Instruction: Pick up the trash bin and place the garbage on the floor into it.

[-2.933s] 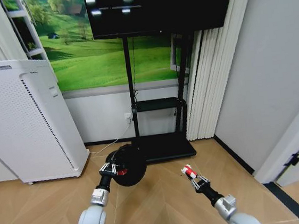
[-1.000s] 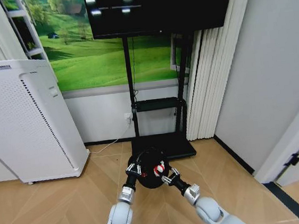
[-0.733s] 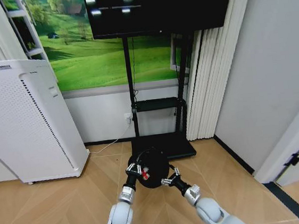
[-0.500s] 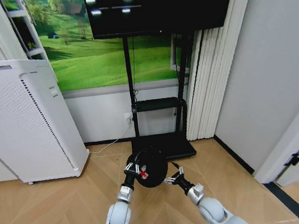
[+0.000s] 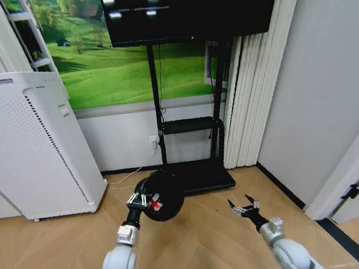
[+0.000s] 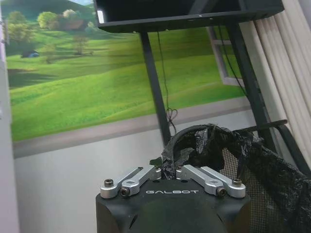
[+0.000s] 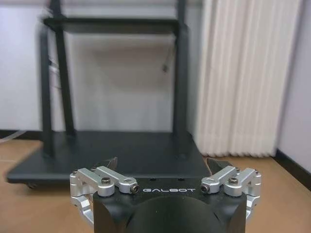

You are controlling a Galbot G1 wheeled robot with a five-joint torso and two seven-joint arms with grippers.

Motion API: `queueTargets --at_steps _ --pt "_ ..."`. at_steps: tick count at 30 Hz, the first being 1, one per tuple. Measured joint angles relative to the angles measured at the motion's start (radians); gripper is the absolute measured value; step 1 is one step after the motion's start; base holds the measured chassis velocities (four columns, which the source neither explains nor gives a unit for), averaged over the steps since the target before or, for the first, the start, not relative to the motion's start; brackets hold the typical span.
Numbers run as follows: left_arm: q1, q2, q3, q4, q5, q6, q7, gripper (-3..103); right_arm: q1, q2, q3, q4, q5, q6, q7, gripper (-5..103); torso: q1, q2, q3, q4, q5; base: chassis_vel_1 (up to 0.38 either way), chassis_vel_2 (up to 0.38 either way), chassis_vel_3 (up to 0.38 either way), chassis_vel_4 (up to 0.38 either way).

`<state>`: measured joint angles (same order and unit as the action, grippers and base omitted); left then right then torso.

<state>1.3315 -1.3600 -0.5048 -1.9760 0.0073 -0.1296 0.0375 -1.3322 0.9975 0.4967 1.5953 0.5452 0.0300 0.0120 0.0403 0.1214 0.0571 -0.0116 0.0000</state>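
**Left gripper holds the trash bin up; right gripper spread and empty**

The left gripper point(image 5: 141, 201) is clamped on the rim of the trash bin point(image 5: 162, 195), carrying it above the floor point(image 5: 198, 248) in front of the robot. In the head view the bin is tipped so that its mouth faces the camera, and a scrap of red-and-white wrapper point(image 5: 155, 204) lies inside it, close to the gripped edge. The left wrist view shows the same grip from behind: the fingers point(image 6: 141, 175) are drawn close together on a bunched fold of black liner point(image 6: 204, 145) at the rim, with the mesh wall point(image 6: 262, 194) of the bin running away to one side. To the bin's left in the head view stands a white air purifier point(image 5: 26, 144), against the wall. Just behind the bin is the black base of the TV stand point(image 5: 196, 174), with the dark screen point(image 5: 192, 8) above it and a green landscape picture point(image 5: 101, 65) on the wall.

Farther right, the right gripper point(image 5: 244, 206) hovers low over the wood floor, well apart from the bin, its fingers splayed wide with nothing between them. In the right wrist view its fingers point(image 7: 108, 164) stand far apart, pointing toward the stand's base point(image 7: 121, 155) and the pale curtain point(image 7: 243, 73) beside it. Right of the gripper in the head view, a dark strip point(image 5: 282, 191) runs along the foot of the grey wall.
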Motion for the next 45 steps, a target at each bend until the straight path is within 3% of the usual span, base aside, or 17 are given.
queueTargets --at_steps 6,15,24,45 --pt "0.059 0.017 -0.058 -0.061 -0.018 0.009 0.0 7 0.003 0.01 0.045 -0.056 0.012 -0.032 0.006 100 0.0 0.0 0.0 0.0001 0.0001 0.0 0.0 0.0 0.0" --pt "0.121 0.03 -0.12 -0.107 -0.027 0.003 0.0 7 -0.06 0.028 0.148 0.017 0.001 0.01 -0.017 100 0.0 0.0 0.0 -0.0001 0.0 0.0 0.0 0.0 0.0" --pt "0.123 0.014 -0.116 -0.108 -0.025 -0.002 0.0 7 -0.071 0.052 0.176 0.094 0.001 0.025 -0.022 100 0.0 0.0 0.0 -0.0001 -0.0001 0.0 0.0 0.0 0.0" --pt "0.115 0.007 -0.12 -0.099 -0.025 -0.009 0.0 7 -0.064 0.053 0.179 0.087 -0.002 0.051 -0.031 100 0.0 0.0 0.0 0.0 0.0 0.0 0.0 0.0 0.0"
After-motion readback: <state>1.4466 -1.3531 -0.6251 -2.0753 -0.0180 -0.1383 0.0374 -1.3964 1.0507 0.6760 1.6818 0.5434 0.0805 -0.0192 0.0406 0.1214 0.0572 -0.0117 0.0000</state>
